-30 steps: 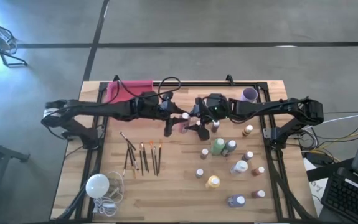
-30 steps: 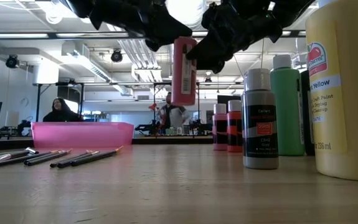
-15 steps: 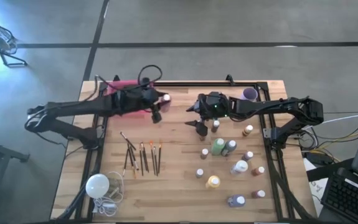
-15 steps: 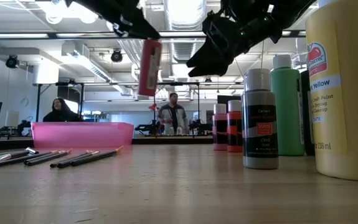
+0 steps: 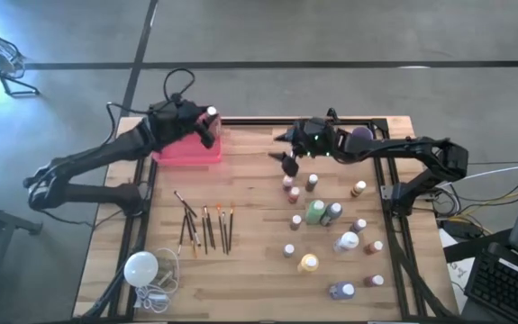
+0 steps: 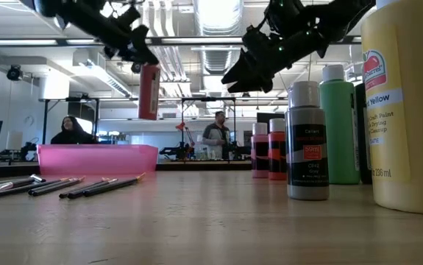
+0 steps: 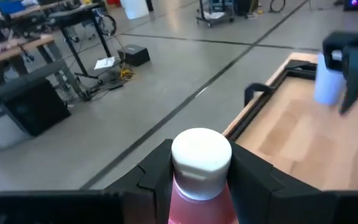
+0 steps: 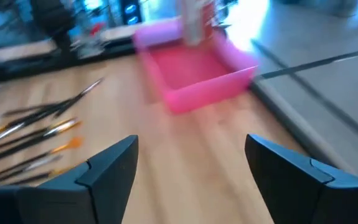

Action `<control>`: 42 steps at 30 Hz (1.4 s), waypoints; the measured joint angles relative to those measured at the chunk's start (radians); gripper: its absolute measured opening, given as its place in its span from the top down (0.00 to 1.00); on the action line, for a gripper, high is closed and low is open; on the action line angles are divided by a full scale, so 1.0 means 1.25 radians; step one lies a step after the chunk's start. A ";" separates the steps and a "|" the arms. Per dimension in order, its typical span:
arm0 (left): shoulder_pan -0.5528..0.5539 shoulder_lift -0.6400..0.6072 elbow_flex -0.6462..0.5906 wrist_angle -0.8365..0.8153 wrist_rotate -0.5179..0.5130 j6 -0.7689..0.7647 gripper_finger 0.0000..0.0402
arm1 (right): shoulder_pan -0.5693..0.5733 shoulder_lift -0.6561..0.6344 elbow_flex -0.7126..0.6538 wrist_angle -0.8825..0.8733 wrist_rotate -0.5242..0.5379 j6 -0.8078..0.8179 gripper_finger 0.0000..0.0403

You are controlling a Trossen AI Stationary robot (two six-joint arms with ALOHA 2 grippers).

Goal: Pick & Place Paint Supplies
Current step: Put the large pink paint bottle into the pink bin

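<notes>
Overhead, table-level, two wrist views

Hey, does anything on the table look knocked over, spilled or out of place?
One paint bottle among the upright ones lies tipped on its side. The white bulb with its cord is no paint supply. No spill shows.

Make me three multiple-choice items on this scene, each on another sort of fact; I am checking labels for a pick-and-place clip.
1. Where is the pink bottle?
A. over the pink tray
B. among the paintbrushes
C. beside the white bulb

2. What colour is the held bottle's cap?
A. black
B. white
C. green

3. How is the right gripper?
A. shut on a brush
B. shut on a bottle
C. open, with nothing in it

Key: 1 A, the left gripper holds it above the tray in the low view. 2 B, the left wrist view shows a white cap. 3 C, its fingers stand apart with only table between.
</notes>
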 joint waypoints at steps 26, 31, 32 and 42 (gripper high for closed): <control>0.190 0.173 -0.110 0.286 0.044 -0.056 0.69 | -0.085 0.001 0.001 0.015 -0.003 -0.004 0.47; 0.209 0.173 -0.152 0.341 0.044 -0.075 0.69 | -0.086 0.001 0.001 0.016 -0.002 -0.004 0.49; 0.212 0.173 -0.156 0.343 0.044 -0.078 0.68 | -0.086 0.001 0.001 0.016 -0.002 -0.004 0.49; 0.213 0.234 -0.170 0.384 0.050 -0.087 0.68 | -0.085 0.001 0.001 0.016 -0.002 -0.002 0.52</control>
